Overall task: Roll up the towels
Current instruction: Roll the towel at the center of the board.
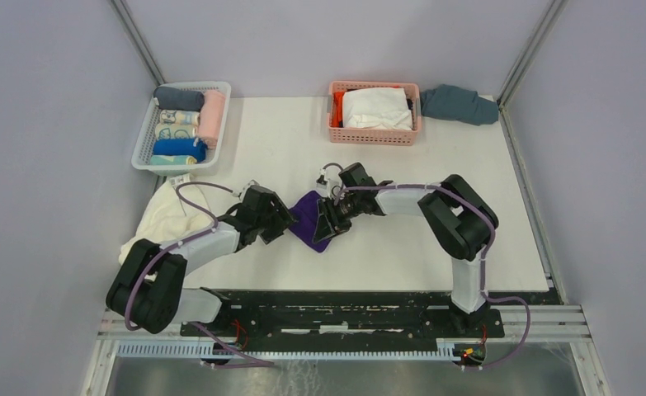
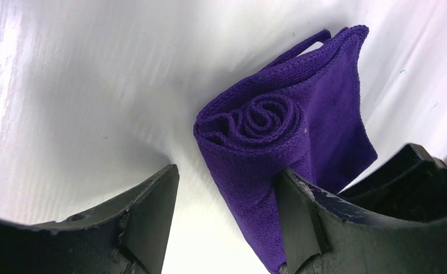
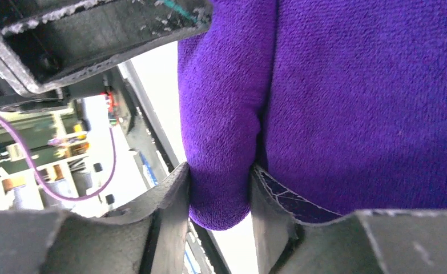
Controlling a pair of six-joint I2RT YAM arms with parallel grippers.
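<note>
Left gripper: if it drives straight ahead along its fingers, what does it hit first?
The rolled deep purple cloth towel: its spiral end sits just ahead of the open fingers of the left gripper, roughly in line with the gap. Exact depth is unclear.

Deep purple towel (image 1: 308,217), cream-white towel (image 1: 171,216), pink basket (image 1: 374,139) w/ white cloth (image 1: 377,109), teal-grey cloth (image 1: 461,105)

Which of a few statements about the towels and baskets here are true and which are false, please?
1. The purple towel lies between the left gripper and the right gripper. True.
2. One end of it shows a rolled spiral. True.
3. The cream towel sits in the pink basket. False: it lies at the table's left edge.
4. The white basket is empty. False: it holds rolled towels.
5. The left gripper is clamped shut. False: its jaws stand open.
</note>
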